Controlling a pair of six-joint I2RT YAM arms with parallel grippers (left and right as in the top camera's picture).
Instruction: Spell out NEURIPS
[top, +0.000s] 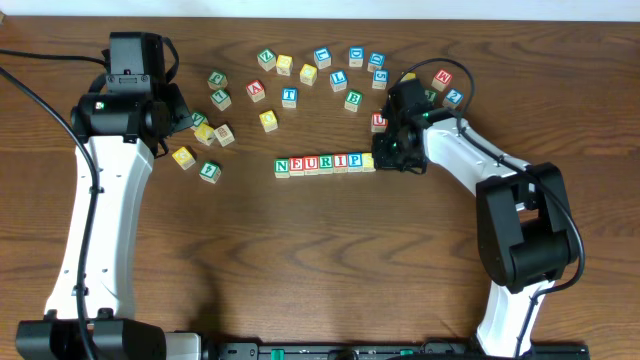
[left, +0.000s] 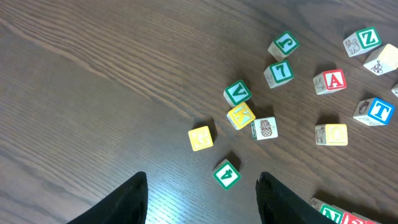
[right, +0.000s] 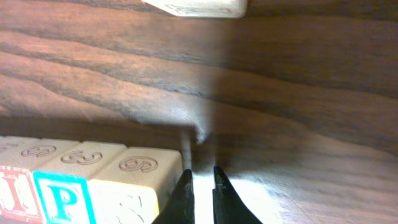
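While the row (top: 322, 163) reads NEURIP from overhead, the S block (right: 140, 182) touches its P end. Right gripper (right: 201, 190) is pinched nearly closed and empty beside it, and left gripper (left: 202, 186) is half open.

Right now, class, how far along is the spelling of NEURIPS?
Done: blocks N, E, U, R, I, P form a row, and the S block sits against the P block. In hand: nothing; the right end effector is beside the S block, nearly closed and empty; the left end effector is open. Left: probably only backing away.
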